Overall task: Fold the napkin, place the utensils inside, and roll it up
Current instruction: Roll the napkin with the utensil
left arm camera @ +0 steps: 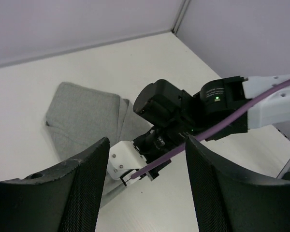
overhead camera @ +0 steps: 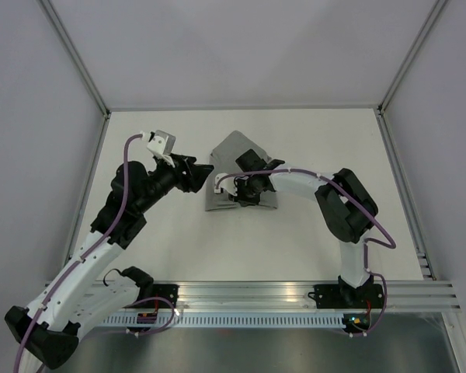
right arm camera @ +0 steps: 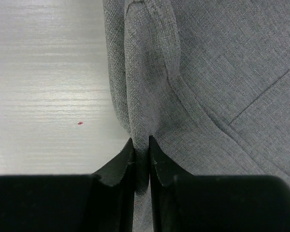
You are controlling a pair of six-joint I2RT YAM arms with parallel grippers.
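Note:
The grey napkin (overhead camera: 233, 151) lies folded in the middle of the table; it also shows in the left wrist view (left arm camera: 82, 115). My right gripper (right arm camera: 141, 142) is shut on a raised fold along the napkin's (right arm camera: 222, 72) near edge, and cloth fills the gap between the jaws. From above, the right gripper (overhead camera: 237, 194) sits over the napkin's near part. My left gripper (overhead camera: 204, 177) is open and empty, hovering just left of the napkin and pointing at the right wrist (left arm camera: 169, 108). No utensils are in view.
The white table (overhead camera: 311, 140) is bounded by grey walls with metal corner posts (overhead camera: 396, 74). An aluminium rail (overhead camera: 295, 294) runs along the near edge. A purple cable (left arm camera: 217, 123) runs along the right arm, close in front of my left gripper.

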